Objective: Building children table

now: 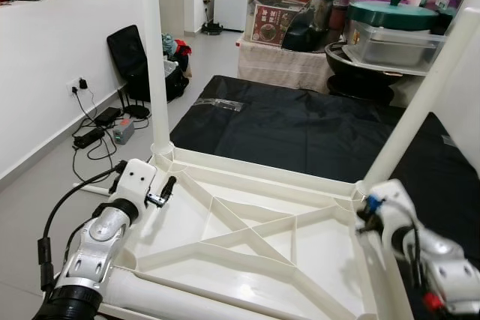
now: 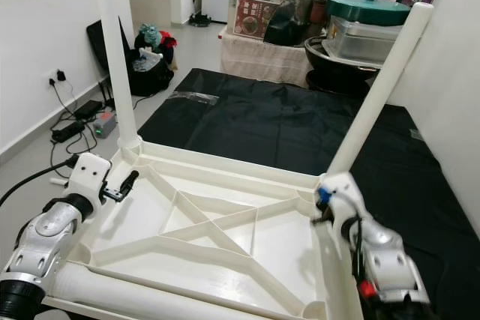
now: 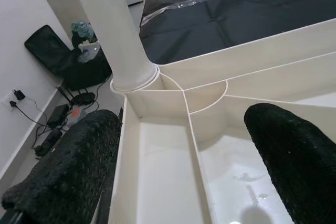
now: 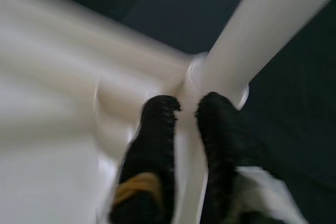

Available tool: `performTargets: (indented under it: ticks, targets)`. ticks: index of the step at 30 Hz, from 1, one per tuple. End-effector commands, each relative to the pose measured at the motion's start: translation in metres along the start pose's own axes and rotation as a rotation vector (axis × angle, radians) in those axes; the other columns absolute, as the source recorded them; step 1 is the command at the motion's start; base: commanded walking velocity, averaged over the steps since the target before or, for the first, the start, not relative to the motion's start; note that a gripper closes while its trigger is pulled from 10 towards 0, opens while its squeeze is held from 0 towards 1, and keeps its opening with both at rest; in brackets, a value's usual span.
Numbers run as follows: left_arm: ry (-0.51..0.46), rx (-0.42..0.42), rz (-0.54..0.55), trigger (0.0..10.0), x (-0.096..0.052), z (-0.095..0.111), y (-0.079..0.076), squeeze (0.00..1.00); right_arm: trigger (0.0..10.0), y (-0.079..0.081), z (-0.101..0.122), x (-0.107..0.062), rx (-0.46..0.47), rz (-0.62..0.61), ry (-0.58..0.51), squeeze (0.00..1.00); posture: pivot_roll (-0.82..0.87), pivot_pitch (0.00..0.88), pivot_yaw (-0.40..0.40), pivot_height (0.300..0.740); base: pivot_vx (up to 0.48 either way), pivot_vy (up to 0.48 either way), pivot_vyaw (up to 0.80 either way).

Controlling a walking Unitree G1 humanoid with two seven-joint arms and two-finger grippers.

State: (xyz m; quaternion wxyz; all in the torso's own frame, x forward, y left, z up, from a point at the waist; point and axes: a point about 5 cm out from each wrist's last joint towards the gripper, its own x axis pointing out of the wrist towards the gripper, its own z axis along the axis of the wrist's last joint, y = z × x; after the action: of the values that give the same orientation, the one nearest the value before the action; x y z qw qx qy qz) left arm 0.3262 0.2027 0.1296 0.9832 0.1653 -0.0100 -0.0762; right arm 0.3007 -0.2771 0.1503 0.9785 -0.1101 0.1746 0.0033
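I see the white children table (image 1: 247, 237) lying upside down in the lower middle of the frame, partly on a black mat (image 1: 300, 129). My left hand (image 1: 166, 189), lower left, is wide open over the rim near the upright leg (image 1: 155, 65). My right hand (image 4: 184, 116), lower right, moves just above the thin rim near the base of the second leg (image 2: 379, 88).
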Motion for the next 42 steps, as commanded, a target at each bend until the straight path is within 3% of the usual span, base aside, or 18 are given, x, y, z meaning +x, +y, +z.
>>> performTargets:
  ticks: [1,2,4,5,11,13,14,15,16,17,18,19,21,28,31,38,41,42]
  targets:
    - [0.011,0.002,-0.018,10.0,0.0,-0.002,-0.005,0.0,10.0,-0.005,0.01,-0.001,0.049,-0.019,-0.05,1.0,0.04,0.0,-0.11,0.74,0.0,0.0,0.0]
    - [0.012,0.002,-0.018,10.0,-0.001,-0.002,-0.006,0.0,10.0,-0.01,0.057,-0.008,0.136,-0.021,-0.25,1.0,0.04,0.0,-0.105,0.74,0.0,0.0,0.0]
    - [0.012,0.002,-0.018,10.0,-0.001,-0.002,-0.006,0.0,10.0,-0.01,0.057,-0.008,0.136,-0.021,-0.25,1.0,0.04,0.0,-0.105,0.74,0.0,0.0,0.0]
    - [0.013,0.001,-0.022,10.0,-0.001,-0.002,-0.007,0.0,10.0,-0.015,0.089,-0.02,0.175,-0.005,-0.382,1.0,0.03,0.0,-0.101,0.74,0.0,0.0,0.0]
    - [0.011,-0.003,-0.026,10.0,0.0,-0.001,-0.008,0.0,10.0,-0.011,0.109,-0.035,0.244,0.098,-0.473,1.0,0.02,0.0,-0.097,0.74,0.0,0.0,0.0]
    - [0.008,-0.008,-0.029,10.0,0.001,0.0,-0.009,0.0,10.0,0.012,0.098,-0.049,0.203,0.328,-0.434,1.0,0.01,0.0,-0.096,0.74,0.0,0.0,0.0]
    - [0.008,-0.01,-0.029,10.0,0.001,0.0,-0.009,0.0,10.0,0.026,0.083,-0.061,0.114,0.47,-0.37,1.0,0.01,0.0,-0.094,0.74,0.0,0.0,0.0]
    - [0.008,-0.01,-0.029,10.0,0.001,0.0,-0.009,0.0,10.0,0.026,0.083,-0.061,0.114,0.47,-0.37,1.0,0.01,0.0,-0.094,0.74,0.0,0.0,0.0]
    - [0.01,-0.012,-0.029,10.0,0.0,-0.001,-0.007,0.0,10.0,0.046,0.059,-0.083,-0.001,0.683,-0.258,1.0,0.0,0.0,-0.093,0.74,0.0,0.0,0.0]
    - [0.01,-0.012,-0.029,10.0,0.0,-0.001,-0.007,0.0,10.0,0.046,0.059,-0.083,-0.001,0.683,-0.258,1.0,0.0,0.0,-0.093,0.74,0.0,0.0,0.0]
    - [0.012,-0.013,-0.028,10.0,0.0,-0.002,-0.006,0.0,10.0,0.054,0.047,-0.097,-0.051,0.798,-0.21,1.0,0.0,0.0,-0.093,0.74,0.0,0.0,0.0]
    - [0.012,-0.013,-0.028,10.0,0.0,-0.002,-0.006,0.0,10.0,0.054,0.047,-0.097,-0.051,0.798,-0.21,1.0,0.0,0.0,-0.093,0.74,0.0,0.0,0.0]
    - [0.015,-0.015,-0.026,10.0,-0.001,-0.003,-0.004,0.0,10.0,0.063,0.032,-0.111,-0.083,0.919,-0.129,1.0,-0.01,0.0,-0.091,0.74,0.0,0.0,0.0]
    - [0.012,-0.02,-0.029,10.0,0.001,-0.001,-0.007,0.0,10.0,0.074,0.026,-0.111,-0.097,0.999,-0.078,1.0,0.01,0.0,-0.1,0.74,0.0,0.0,0.0]
    - [0.015,-0.017,-0.019,10.0,0.0,-0.002,-0.005,0.0,10.0,0.085,0.01,-0.092,-0.192,0.928,0.005,1.0,0.02,0.0,-0.102,0.74,0.0,0.0,0.0]
    - [0.016,-0.014,-0.016,10.0,-0.001,-0.003,-0.005,0.0,10.0,0.09,-0.014,-0.085,-0.303,0.877,0.135,1.0,0.03,0.0,-0.104,0.74,0.0,0.0,0.0]
    - [0.014,-0.012,-0.016,10.0,-0.001,-0.002,-0.006,0.0,10.0,0.085,-0.039,-0.07,-0.418,0.749,0.269,1.0,0.03,0.0,-0.105,0.74,0.0,0.0,0.0]
    - [0.014,-0.012,-0.016,10.0,-0.001,-0.002,-0.006,0.0,10.0,0.085,-0.039,-0.07,-0.418,0.749,0.269,1.0,0.03,0.0,-0.105,0.74,0.0,0.0,0.0]
